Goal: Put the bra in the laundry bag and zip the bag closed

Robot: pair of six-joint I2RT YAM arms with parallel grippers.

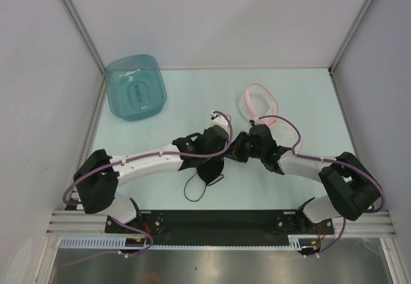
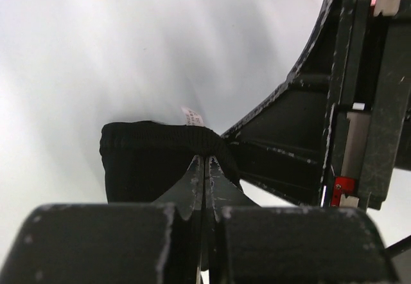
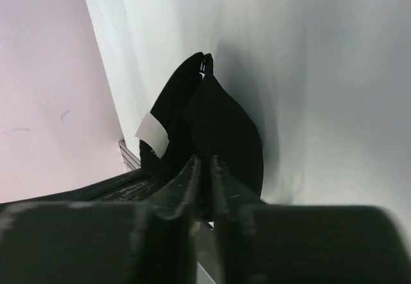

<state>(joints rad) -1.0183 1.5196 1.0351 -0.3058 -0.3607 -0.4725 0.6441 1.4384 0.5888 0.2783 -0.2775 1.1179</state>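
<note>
The bra [image 1: 209,170] is a soft black bundle, folded and crumpled, caught between both pincers near the middle of the surface [image 1: 192,97]. In the left wrist view it shows as a thick dark fold with a ribbed upper edge and a small white tag [image 2: 192,115] peeking over it. In the right wrist view it stands as two pointed black flaps, the same tag on its left side. A thin strap [image 1: 191,193] loops out of the bundle on the near side of the left pincer, toward the arm bases.

The left pincer [image 2: 204,168] is closed tight on the bra's edge, fingertips pressed together with fabric between them. The right pincer [image 3: 205,168] is likewise clamped narrow on the bra. The two meet almost tip to tip.

The bag [image 1: 258,104], white mesh with pink trim, lies just beyond the right pincer, apart from the bra. The teal tub [image 1: 135,86] sits well beyond the left pincer, off to its left.
</note>
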